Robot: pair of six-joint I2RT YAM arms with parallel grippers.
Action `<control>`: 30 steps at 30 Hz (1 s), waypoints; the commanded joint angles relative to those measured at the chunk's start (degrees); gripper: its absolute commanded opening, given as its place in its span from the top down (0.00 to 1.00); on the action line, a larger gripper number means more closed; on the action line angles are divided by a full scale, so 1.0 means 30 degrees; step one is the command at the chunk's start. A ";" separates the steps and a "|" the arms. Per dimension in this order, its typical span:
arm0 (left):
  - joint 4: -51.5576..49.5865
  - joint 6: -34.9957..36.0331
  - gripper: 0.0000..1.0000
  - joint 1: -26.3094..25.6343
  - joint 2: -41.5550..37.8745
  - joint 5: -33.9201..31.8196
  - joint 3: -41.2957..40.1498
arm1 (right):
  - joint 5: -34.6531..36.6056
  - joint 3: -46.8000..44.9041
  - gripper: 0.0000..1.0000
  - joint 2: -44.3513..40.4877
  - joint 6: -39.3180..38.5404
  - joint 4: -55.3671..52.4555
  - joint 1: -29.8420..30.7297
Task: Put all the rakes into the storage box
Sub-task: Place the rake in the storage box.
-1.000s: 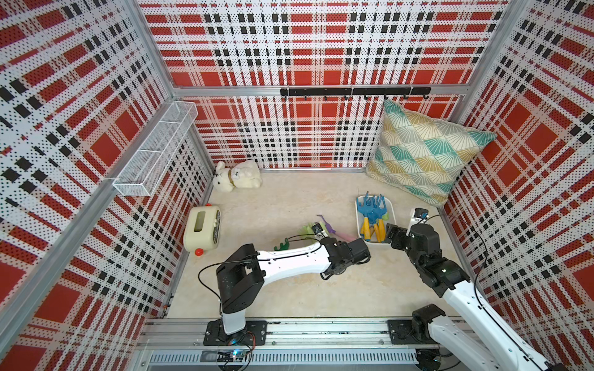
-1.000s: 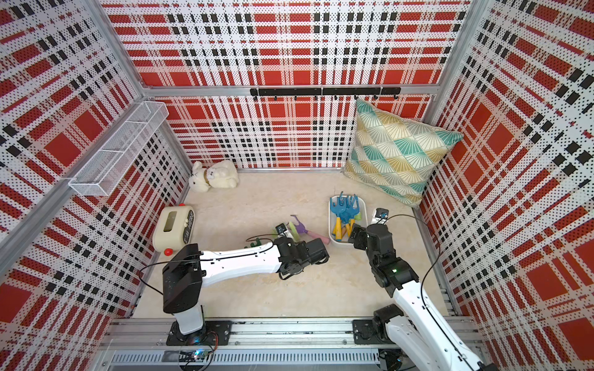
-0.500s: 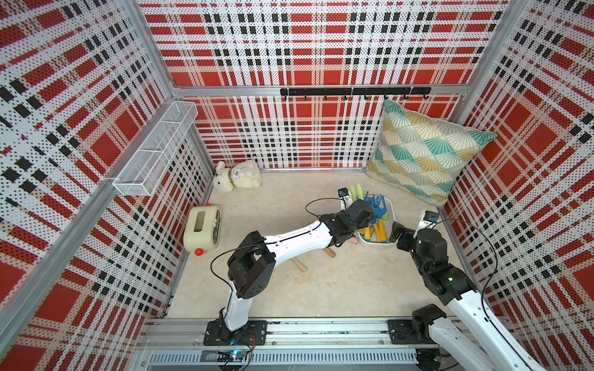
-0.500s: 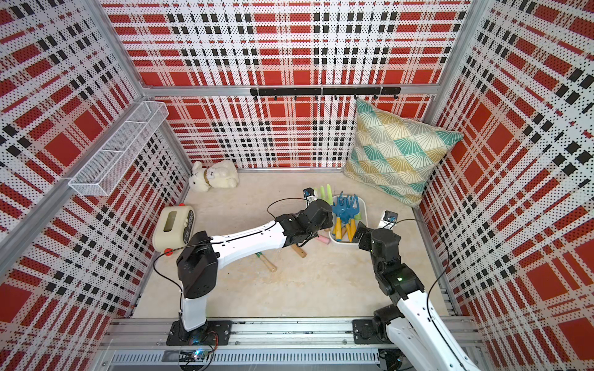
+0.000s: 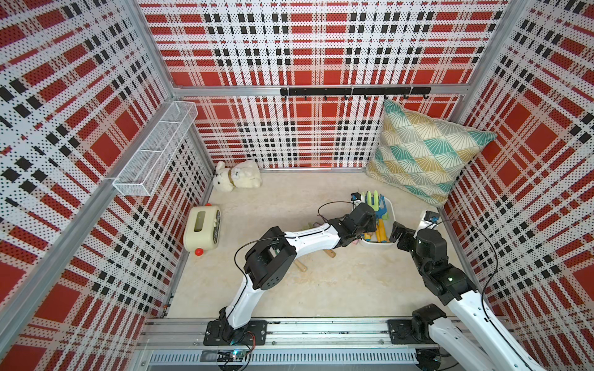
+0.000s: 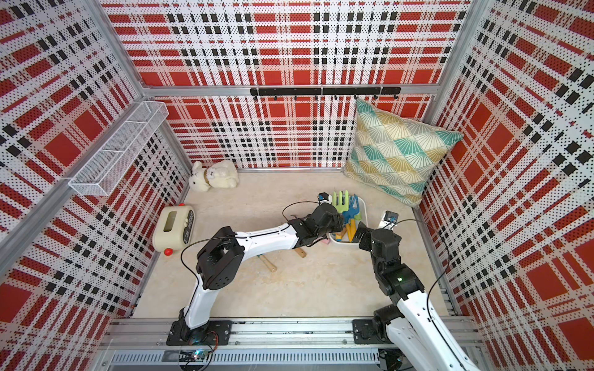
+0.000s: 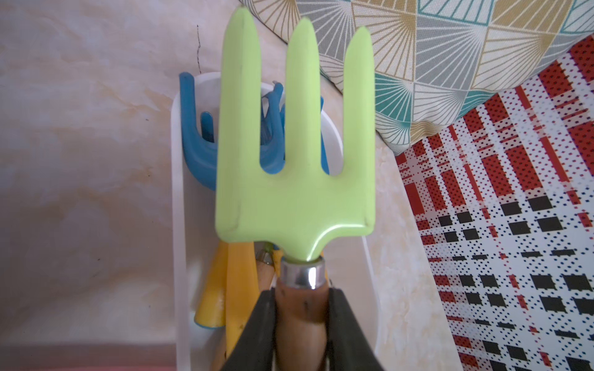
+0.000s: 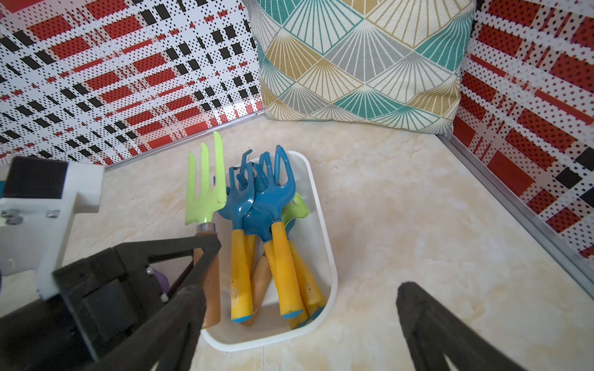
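Both wrist views show my left hand [image 7: 300, 295] clamped on the rake [image 7: 294, 180] by its wooden handle, a grip the top views hide. My right hand [image 8: 300, 289] gapes empty beside the storage box [image 8: 321, 231].

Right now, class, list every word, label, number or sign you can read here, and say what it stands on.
Cream box, dark side panel: white lettering, perhaps "I'M HERE", too small to read surely.
Yellow handle in the storage box: faint round mark, too blurred to read.
No other text shows.
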 commanded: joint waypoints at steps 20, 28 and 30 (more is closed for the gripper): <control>0.0937 -0.1190 0.26 -0.0696 -0.2734 -0.0839 -0.2431 | -0.0586 -0.0247 0.00 0.0451 -0.0010 0.0371 -0.0110; 0.1129 -0.0588 0.24 -0.0623 -0.7263 -0.2478 -0.6935 | -0.2554 0.0037 0.00 0.1111 -0.0637 0.0670 -0.0110; 0.1186 -0.0470 0.23 -0.0548 -0.8526 -0.2950 -0.8277 | -0.3675 0.0340 0.00 0.1683 -0.1034 0.0643 -0.0110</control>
